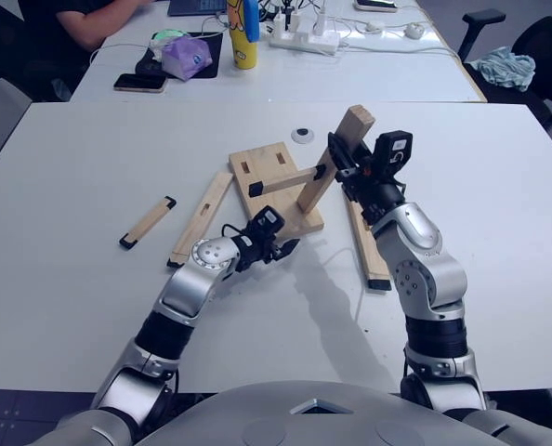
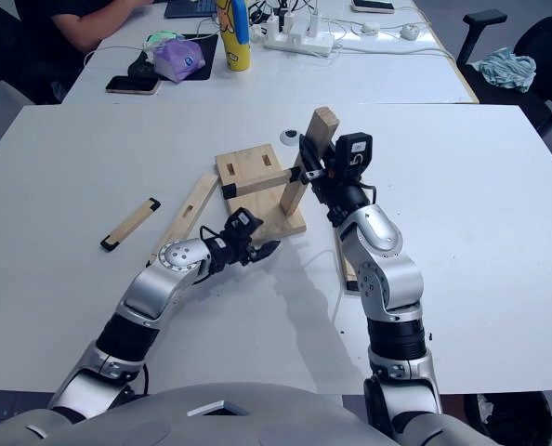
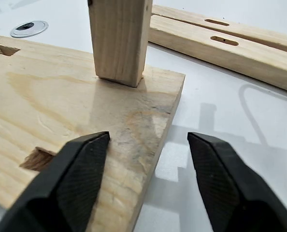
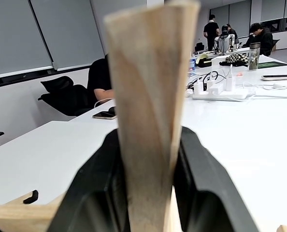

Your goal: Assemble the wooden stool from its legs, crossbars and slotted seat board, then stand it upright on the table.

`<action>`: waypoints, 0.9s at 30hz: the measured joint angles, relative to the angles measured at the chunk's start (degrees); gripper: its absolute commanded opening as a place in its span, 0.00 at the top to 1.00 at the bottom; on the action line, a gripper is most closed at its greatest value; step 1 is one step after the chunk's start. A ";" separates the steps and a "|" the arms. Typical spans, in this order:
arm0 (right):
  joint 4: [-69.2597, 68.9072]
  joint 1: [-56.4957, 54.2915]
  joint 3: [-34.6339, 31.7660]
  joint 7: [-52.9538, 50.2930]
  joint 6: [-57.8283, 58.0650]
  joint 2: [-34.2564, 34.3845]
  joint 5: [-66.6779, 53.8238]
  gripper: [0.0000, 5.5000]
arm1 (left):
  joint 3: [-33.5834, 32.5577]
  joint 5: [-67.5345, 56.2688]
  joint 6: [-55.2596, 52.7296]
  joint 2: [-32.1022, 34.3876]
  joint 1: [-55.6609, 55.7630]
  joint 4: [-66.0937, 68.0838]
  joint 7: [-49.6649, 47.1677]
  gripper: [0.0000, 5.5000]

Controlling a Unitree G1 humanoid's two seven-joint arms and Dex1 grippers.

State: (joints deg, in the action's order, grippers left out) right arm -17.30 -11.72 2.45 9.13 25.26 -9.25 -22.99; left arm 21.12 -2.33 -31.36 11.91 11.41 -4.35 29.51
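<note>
We see the pale square wooden seat board with cut slots lying flat near the middle of the white table. A pale square-section wooden leg stands on it near the near right corner, foot on the board face and top tilted away to the right. We cannot tell if the foot sits in a slot. A short wooden crossbar with a black end cap sticks out of that leg to the left, raised above the board.

The right gripper is clenched on the leg about mid-height, one black finger on each side of the wood, as the right wrist view shows. The left gripper is low at the board's near corner with its jaws spread and nothing between them. In the left wrist view one black fingertip is over the board and the other is over the bare table.

Another long slotted wooden leg lies flat just left of the board. Two more slotted legs lie side by side to the right, partly under the right arm. A short wooden bar with black caps on both ends lies farther left, well apart from the rest. A small grey round grommet sits in the table just beyond the board.
</note>
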 measured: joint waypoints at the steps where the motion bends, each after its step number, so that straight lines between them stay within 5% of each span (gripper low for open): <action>1: 0.04 -0.06 -0.01 0.09 0.00 -0.01 0.00 0.81 | -0.34 -0.35 0.21 -0.28 -0.20 0.08 -0.13 0.57; 16: 1.70 -1.29 -0.38 1.93 0.00 -0.52 -0.18 0.81 | -0.57 1.45 2.95 -1.95 0.95 4.13 -3.78 0.94; 18: 1.83 -1.32 -0.42 2.30 0.01 -0.61 -0.19 0.72 | 0.63 2.47 2.39 -1.43 1.52 4.14 -3.69 1.00; 22: 3.78 0.50 -0.17 2.87 2.45 -0.96 -0.29 0.62 | 1.45 2.97 1.68 -1.14 2.04 3.90 -3.57 1.00; 27: 3.01 0.57 -2.26 3.57 3.40 -0.88 -1.69 0.61 | 1.76 3.00 1.64 -1.15 2.15 3.88 -3.57 1.00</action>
State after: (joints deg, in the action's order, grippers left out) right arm -14.28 -11.15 0.19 12.70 28.66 -10.14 -24.68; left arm 22.88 0.67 -29.72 10.76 13.56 -0.47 25.94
